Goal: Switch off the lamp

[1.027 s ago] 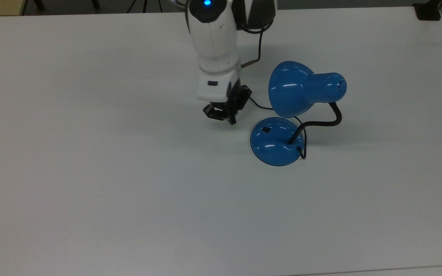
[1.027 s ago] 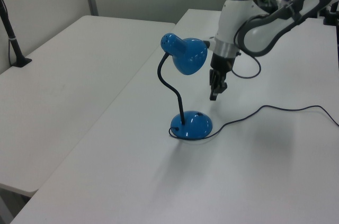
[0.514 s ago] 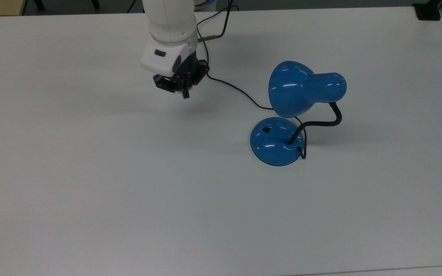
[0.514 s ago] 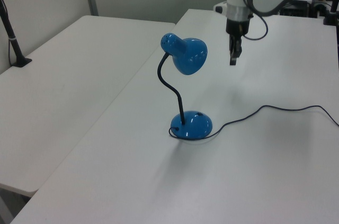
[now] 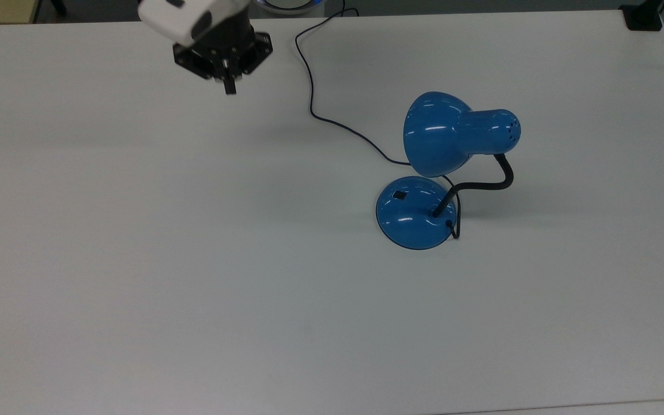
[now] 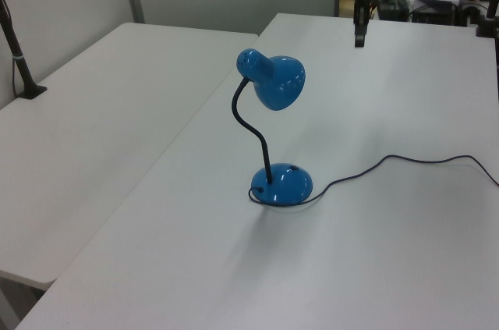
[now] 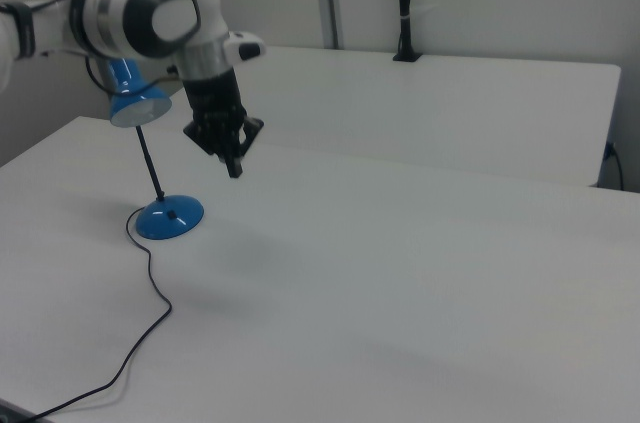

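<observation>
Claw (image 5: 229, 86): a second ago it hung low just beside the lamp's base; half a second ago it had risen and drawn off; now it is high up near the desk's far edge in the top view, well apart from the lamp. Its black fingers sit pressed together with nothing between them. It also shows in the left view (image 6: 359, 37) and the right view (image 7: 234, 165).
Arm: glossy white shell with a black wrist plate.
Desk (image 5: 136, 259): flat, matte white top.
Cord (image 5: 332, 123): thin and dark, lying in loose curves from the desk's far edge to the base. The arm covered part of it a second ago; now it lies bare.
Lamp (image 5: 447, 144): unmoved, standing toward the top view's right of the desk's middle. Glossy blue bell-shaped shade, black bendy neck, round domed blue base.
Switch (image 5: 399, 196): small, black, on the dome of the base.
</observation>
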Action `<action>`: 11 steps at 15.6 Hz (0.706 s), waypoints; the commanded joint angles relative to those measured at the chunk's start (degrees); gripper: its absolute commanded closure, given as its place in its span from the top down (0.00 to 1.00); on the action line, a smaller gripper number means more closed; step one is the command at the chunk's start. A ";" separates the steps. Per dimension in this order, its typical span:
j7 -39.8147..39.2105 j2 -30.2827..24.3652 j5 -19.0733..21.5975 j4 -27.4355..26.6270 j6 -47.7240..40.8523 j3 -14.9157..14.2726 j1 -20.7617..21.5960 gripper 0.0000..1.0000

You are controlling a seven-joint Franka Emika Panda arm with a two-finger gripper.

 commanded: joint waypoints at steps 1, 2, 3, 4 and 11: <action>6.68 -1.98 -1.03 3.34 -6.59 0.10 -0.11 0.00; 8.09 -2.85 -1.03 3.26 -6.95 0.10 -0.02 0.07; 9.14 -3.21 -1.03 3.26 -7.13 0.10 0.16 0.12; 9.85 -3.91 -1.03 3.26 -7.05 0.10 0.42 0.18; 11.35 -4.96 -1.03 4.93 -9.94 -4.28 5.69 1.00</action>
